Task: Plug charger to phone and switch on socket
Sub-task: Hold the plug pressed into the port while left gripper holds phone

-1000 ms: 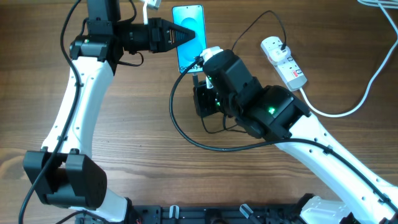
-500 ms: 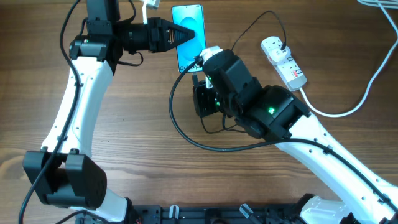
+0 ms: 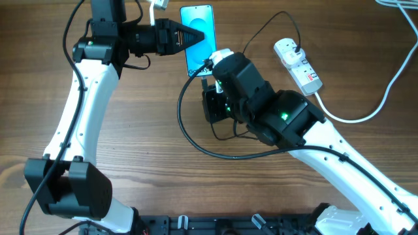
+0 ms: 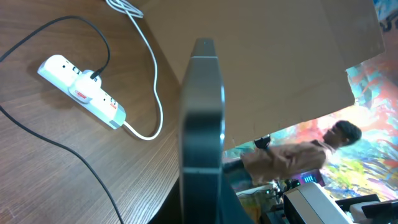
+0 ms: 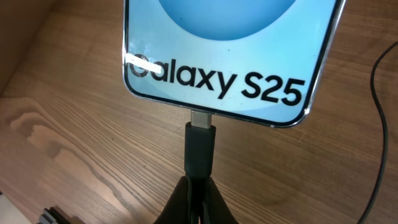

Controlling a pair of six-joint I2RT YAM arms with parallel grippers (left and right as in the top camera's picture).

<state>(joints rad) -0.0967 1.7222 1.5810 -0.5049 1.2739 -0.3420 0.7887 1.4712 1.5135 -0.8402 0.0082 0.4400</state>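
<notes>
A wooden table (image 3: 150, 130) with warm brown grain is seen from above, with two white-and-black robot arms reaching over it. The left gripper (image 3: 191, 39), a tapered black claw, is clenched on the side edge of the phone (image 3: 201, 26), a slim rounded rectangle with a glossy teal-blue screen, held up above the far middle of the table. The left wrist camera sees the phone edge-on as a thin dark metallic band. The right gripper (image 5: 198, 190) has its dark fingers pinched together around the charger (image 5: 200, 146), grasping the smooth black plug body. The short metal tip of the plug meets the port in the phone's bottom edge, just under the white "Galaxy S25" strip. The charger's thin black cable loops loosely across the wood. The socket (image 3: 298, 64), a short white plastic strip with rounded ends and red switches, lies well to the right of the phone, trailing a thick white lead (image 3: 385, 91).
</notes>
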